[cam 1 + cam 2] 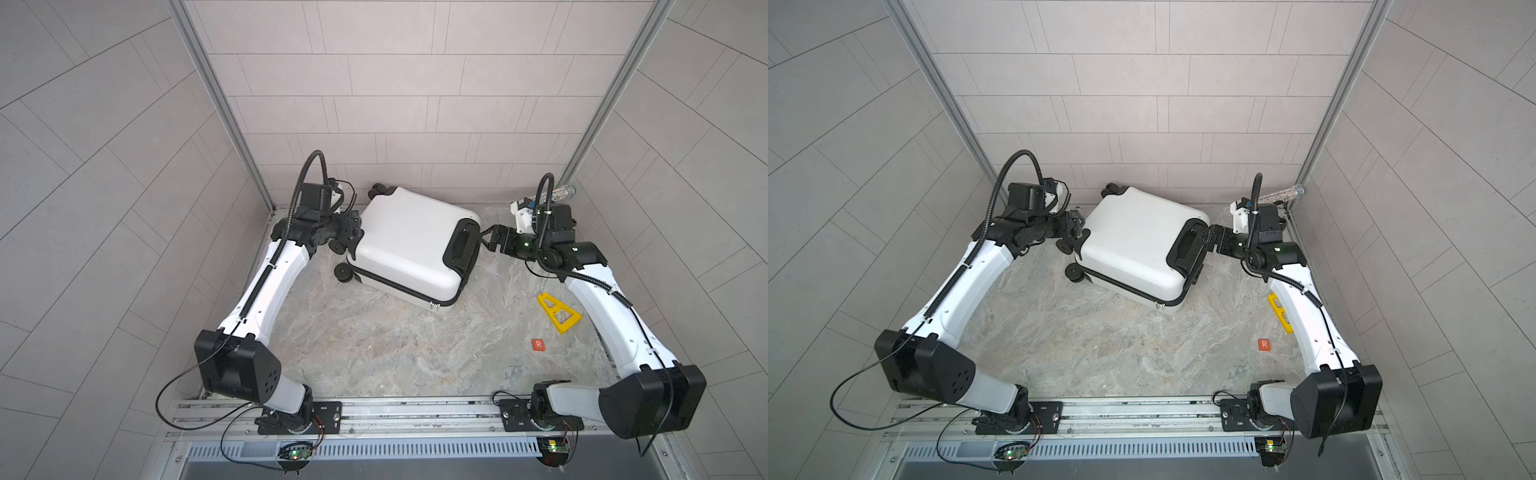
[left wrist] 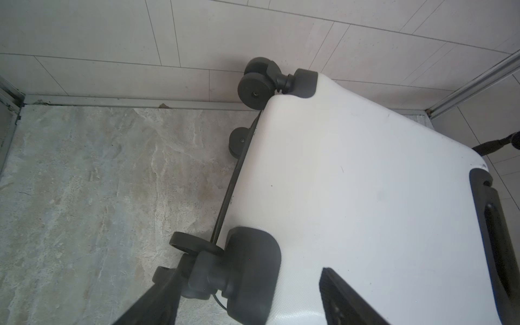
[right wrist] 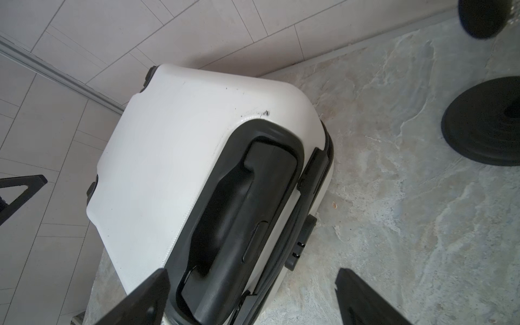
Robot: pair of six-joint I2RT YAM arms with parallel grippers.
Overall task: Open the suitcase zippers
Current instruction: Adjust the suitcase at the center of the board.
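Suitcase (image 1: 407, 237): lying flat on one white shell, far centre of the table (image 1: 374, 353), skewed; wheel end to the left, handle end to the right.
Far wheel (image 2: 254, 90): close to the back wall, so little room behind the case.
Zippers (image 1: 395, 284): black band along the middle seam, traced down the near side in both top views; shut there, no gap between the shells.
Pulls (image 1: 436, 306): small tabs at the near right corner, well apart from both grippers.
Telescopic handle (image 3: 239, 211): black, recessed in the right end.
Left gripper (image 2: 244, 271): at the wheel end, jaws spread, straddling the near-left wheel mount (image 2: 253, 281); one finger (image 2: 152, 298) beside the caster stem, the other over the white shell; firm contact not clear.
Right gripper (image 3: 252, 271): at the handle end, jaws spread either side of the handle's tip; nothing pinched.
Reason for placement (judged): one arm at each end to pen in the case, so a tug on a pull cannot slide or turn it.
Step in hand (judged): steadying only; zipper work not begun.
Next need: one arm round to the near right corner, narrow pinch on a tab.
Risk: glossy shell and swivelling casters, easy slip.
Clutter: yellow triangular frame (image 1: 559, 313) and orange tile marked R (image 1: 538, 344) at near right, clear tube (image 1: 563, 192) at far right; all apart from the case.
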